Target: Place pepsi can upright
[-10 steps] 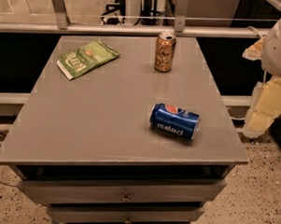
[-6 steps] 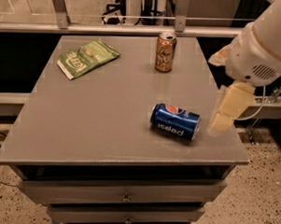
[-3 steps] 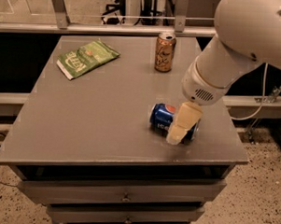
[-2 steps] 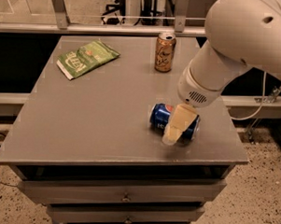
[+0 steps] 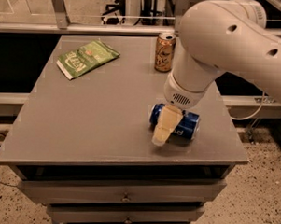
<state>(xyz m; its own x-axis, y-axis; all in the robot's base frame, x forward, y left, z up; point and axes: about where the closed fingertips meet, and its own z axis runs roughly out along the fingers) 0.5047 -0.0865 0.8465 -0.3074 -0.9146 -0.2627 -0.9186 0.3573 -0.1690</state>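
Note:
The blue pepsi can (image 5: 186, 126) lies on its side on the grey tabletop (image 5: 98, 112), near the front right. My gripper (image 5: 164, 130) hangs from the white arm straight over the can's left half, its cream finger (image 5: 166, 124) reaching down in front of the can to about the table surface. The finger covers the middle of the can; both blue ends show either side of it. The can is not gripped yet.
A gold-brown can (image 5: 164, 51) stands upright at the back of the table. A green snack bag (image 5: 86, 58) lies flat at the back left. The table's front edge is just below the pepsi can, with drawers (image 5: 125, 197) beneath.
The arm has swung in from the right and come down over the pepsi can. The can still lies in the same spot.

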